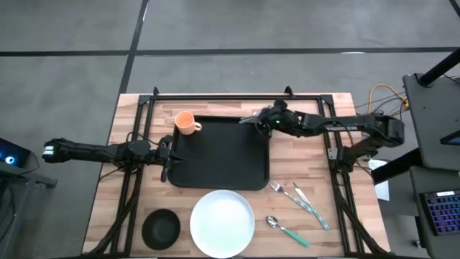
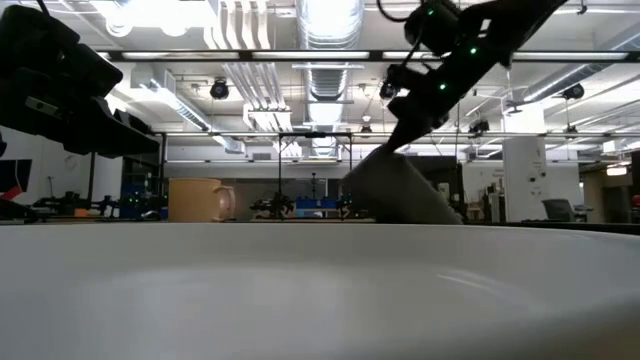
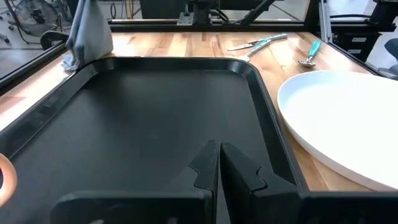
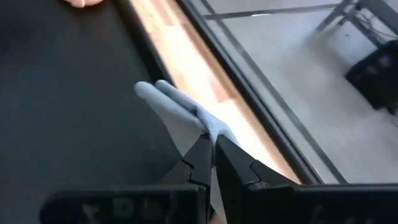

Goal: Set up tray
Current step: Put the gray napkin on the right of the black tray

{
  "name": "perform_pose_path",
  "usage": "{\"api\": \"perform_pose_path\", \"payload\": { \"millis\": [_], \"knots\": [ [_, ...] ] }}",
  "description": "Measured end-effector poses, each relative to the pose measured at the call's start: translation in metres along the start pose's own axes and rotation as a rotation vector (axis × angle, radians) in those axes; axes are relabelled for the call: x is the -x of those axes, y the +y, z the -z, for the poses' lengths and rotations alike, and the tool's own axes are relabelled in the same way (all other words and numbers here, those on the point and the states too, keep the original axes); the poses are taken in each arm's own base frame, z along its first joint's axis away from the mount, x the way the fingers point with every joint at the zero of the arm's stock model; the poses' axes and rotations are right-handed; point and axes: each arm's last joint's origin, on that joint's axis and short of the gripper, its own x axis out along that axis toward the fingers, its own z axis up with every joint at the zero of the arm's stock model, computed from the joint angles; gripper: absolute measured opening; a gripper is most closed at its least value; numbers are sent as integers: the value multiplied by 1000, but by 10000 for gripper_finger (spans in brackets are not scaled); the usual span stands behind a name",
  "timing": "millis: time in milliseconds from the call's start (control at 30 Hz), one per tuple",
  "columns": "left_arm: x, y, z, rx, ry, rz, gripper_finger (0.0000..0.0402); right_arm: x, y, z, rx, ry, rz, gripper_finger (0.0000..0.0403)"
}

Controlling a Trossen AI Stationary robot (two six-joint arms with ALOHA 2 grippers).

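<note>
The black tray (image 1: pixel 215 155) lies flat in the middle of the table. It also shows in the left wrist view (image 3: pixel 143 112). My right gripper (image 1: pixel 264 119) is above the tray's far right corner, shut on a grey folded napkin (image 4: pixel 174 109). The napkin also shows in the low view (image 2: pixel 400 190) and in the left wrist view (image 3: pixel 87 31). My left gripper (image 3: pixel 219 152) is shut and empty. It is held well above the tray's left rim (image 1: pixel 171 155). It does not touch the rim. My right gripper pinches the napkin's upper end (image 4: pixel 210 129) between its two fingers, on a fold of several layers. The fingers come slanting down from the table's right side. The napkin hangs below them, and its lower end (image 3: pixel 70 60) is at the tray's far right corner.
An orange cup (image 1: pixel 187 122) stands by the tray's far left corner. A white plate (image 1: pixel 223 223) and a small black bowl (image 1: pixel 160 228) sit near the front edge. A fork and knife (image 1: pixel 298 198) and a spoon (image 1: pixel 286 228) lie at the right.
</note>
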Motion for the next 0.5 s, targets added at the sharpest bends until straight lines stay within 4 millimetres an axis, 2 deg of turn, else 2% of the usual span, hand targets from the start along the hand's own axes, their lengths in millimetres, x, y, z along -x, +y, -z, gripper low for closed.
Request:
{"api": "perform_pose_path", "payload": {
  "millis": [267, 400, 500],
  "knots": [
    [0, 0, 0, 0, 0, 0, 0, -40, 32, -5, 66, 53, -134, 8],
    [0, 0, 0, 0, 0, 0, 0, -47, 43, -10, 102, 51, -163, 8],
    [0, 0, 0, 0, 0, 0, 0, -45, 47, -14, 105, 33, -234, 8]
  ]
}}
